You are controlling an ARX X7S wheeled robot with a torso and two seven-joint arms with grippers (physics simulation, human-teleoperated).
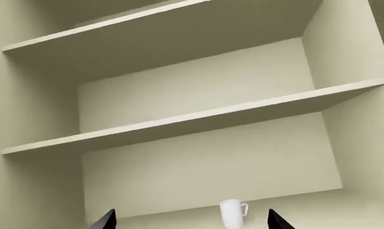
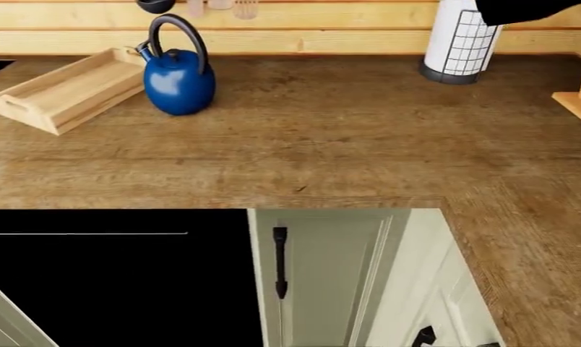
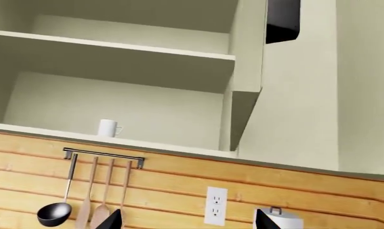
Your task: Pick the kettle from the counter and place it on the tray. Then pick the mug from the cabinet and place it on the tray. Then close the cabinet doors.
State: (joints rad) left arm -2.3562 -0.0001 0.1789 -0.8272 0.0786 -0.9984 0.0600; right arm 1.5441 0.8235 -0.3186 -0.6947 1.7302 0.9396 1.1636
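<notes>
So the count: one blue kettle (image 2: 178,85), one pale wooden tray (image 2: 67,91), one white mug (image 3: 107,128) in the cabinet, one white canister (image 2: 460,40) far right on the counter. On the wall there's one utensil rail (image 3: 103,157) with four utensils hanging, plus one outlet (image 3: 215,205). The cabinet has two upper shelves (image 1: 192,121) showing.

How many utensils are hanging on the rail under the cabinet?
4: a black ladle at the rail's end, then three wooden utensils side by side. Their lower ends are partly cut off or hidden.
</notes>
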